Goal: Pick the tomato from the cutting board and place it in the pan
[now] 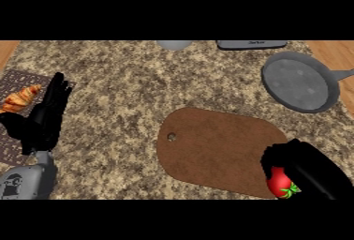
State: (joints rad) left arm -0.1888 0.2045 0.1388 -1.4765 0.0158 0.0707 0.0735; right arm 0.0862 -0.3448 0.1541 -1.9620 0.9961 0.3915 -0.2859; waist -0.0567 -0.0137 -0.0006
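With the black left hand (43,117) resting open, fingers straight, at the counter's left, the black right hand (304,169) curls round the small, round, red tomato (278,183) at the brown wooden cutting board's (214,150) right corner; likely light, smooth and bruisable, it is best cupped around its middle for the grey round metal pan (300,82).

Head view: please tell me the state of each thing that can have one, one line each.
tomato: held in the right hand, at the board's lower right edge
right hand: curled round the tomato
left hand: open, resting at the left
pan: holds nothing
cutting board: flat on the counter
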